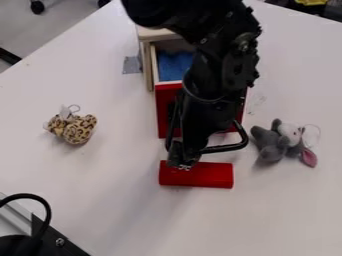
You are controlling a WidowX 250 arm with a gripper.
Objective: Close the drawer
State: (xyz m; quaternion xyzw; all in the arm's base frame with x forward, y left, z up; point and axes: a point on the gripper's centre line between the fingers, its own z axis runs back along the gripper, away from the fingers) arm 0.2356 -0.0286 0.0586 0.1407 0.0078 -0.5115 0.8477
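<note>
Drawer [163,117] is pulled open, sticking out of the small wooden cabinet [157,34] in the upper mid of the cam view, w/ its red front facing the near side of the table [123,200]. Blue lining [172,65] shows inside. The arm [224,75] comes in from the top edge & hangs over the R part of the drawer, hiding some of the box & front. Gripper [182,161] points down in front of the red front, its tip overlapping the far edge of a red block [207,176] in the view, L of the block's mid; can't tell if it's open or closed, or if it's touching the block. Block lies lengthwise on the table, near side of the drawer.

Farther out: gray stuffed toy [270,145] w/ a pink ear, R of drawer; leopard-spot toy [77,130], well off to the L. Gray tape [132,65] just L of the cabinet. Black cable [41,204] loops over dark gear [57,242], bottom L corner.
</note>
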